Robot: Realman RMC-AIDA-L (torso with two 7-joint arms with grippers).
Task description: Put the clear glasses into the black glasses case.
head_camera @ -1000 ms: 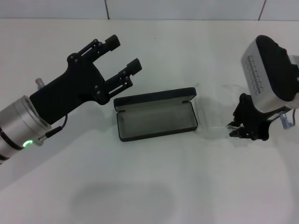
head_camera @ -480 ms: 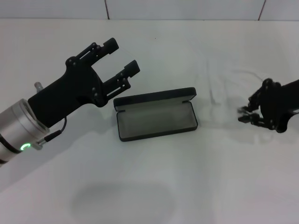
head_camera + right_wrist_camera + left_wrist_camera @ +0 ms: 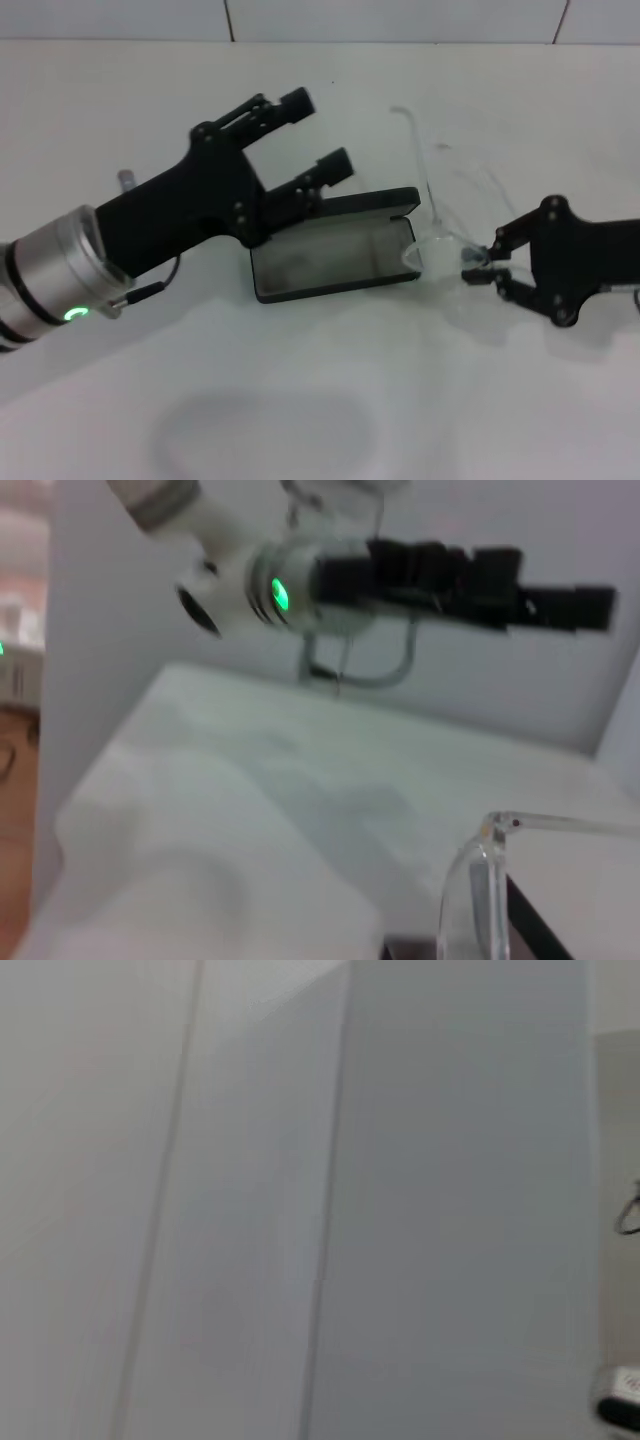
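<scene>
The black glasses case lies open at mid-table, grey lining up, lid raised at the back. My right gripper is just to the right of the case, shut on the clear glasses. The glasses hang at the case's right end, with one thin arm reaching up and back. In the right wrist view the clear glasses show close up, lens edge and one arm. My left gripper hovers open above the case's back left part, holding nothing. The left wrist view shows mostly a pale wall.
A white table lies all around the case, with a tiled wall at the back. The left arm with its green light shows across the right wrist view.
My left gripper has moved right, over the back left of the case. The right arm has swung in toward the case's right end, closing on the glasses.
</scene>
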